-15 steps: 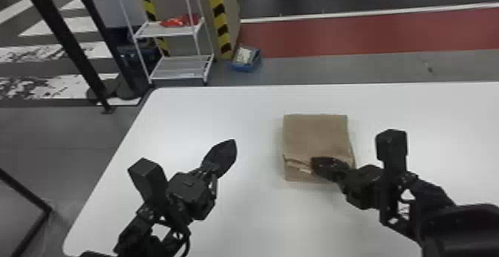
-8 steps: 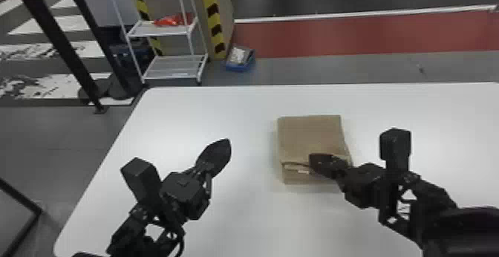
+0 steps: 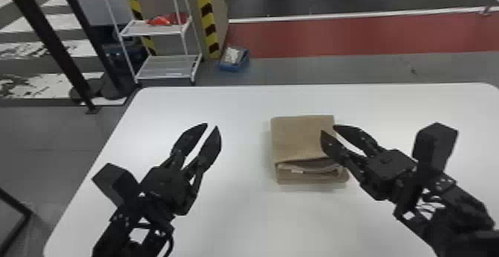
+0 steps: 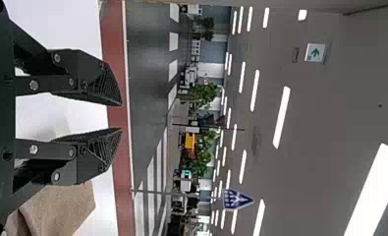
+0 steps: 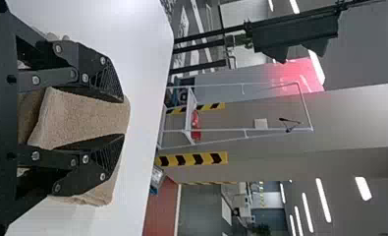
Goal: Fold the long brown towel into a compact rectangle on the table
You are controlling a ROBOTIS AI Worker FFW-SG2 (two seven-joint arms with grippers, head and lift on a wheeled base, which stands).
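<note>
Gaping, left pincer (image 3: pixel 212 126) and right pincer (image 3: pixel 329 129) overhang the white table (image 3: pixel 237 215), pale shelving (image 3: pixel 159 68) beyond.

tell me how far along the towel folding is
Looks nearly done: the brown towel lies in a compact, roughly rectangular stack on the table. Nothing is in hand: the right gripper is open at the towel's right side, the left gripper open to its left. Perhaps left: neatening the near edge, where lower layers stick out and a pale tag shows.
</note>
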